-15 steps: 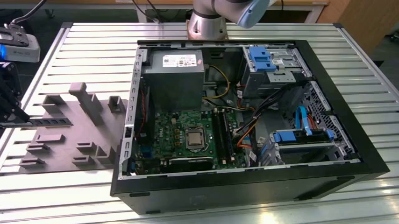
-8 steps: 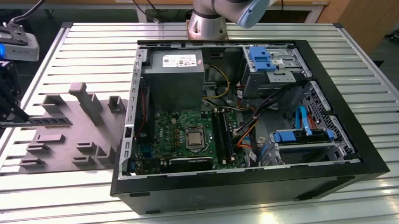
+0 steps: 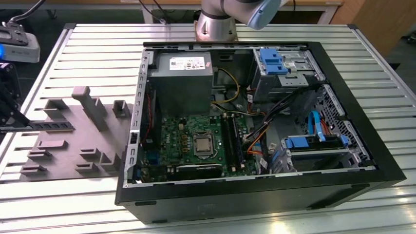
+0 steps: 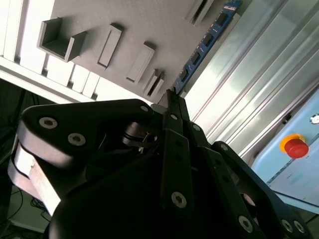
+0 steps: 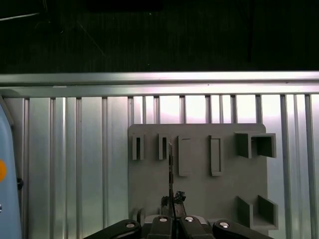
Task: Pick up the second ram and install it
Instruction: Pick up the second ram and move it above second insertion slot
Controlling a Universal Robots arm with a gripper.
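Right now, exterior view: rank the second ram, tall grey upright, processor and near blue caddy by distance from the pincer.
1. second ram: right beside the pincer, at the exterior view's left.
2. tall grey upright: on the grey fixture, further in.
3. processor: middle of the green board.
4. near blue caddy: past the board, at the exterior view's right.

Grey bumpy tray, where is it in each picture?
Exterior view: the flat grey plastic tray with uprights lies at the exterior view's left, beside the open black computer case.
Second wrist view: the tray lies on the silver ribbed metal table.
First wrist view: the tray has table ribs on three sides.
Shared landmark: that ribbed table.
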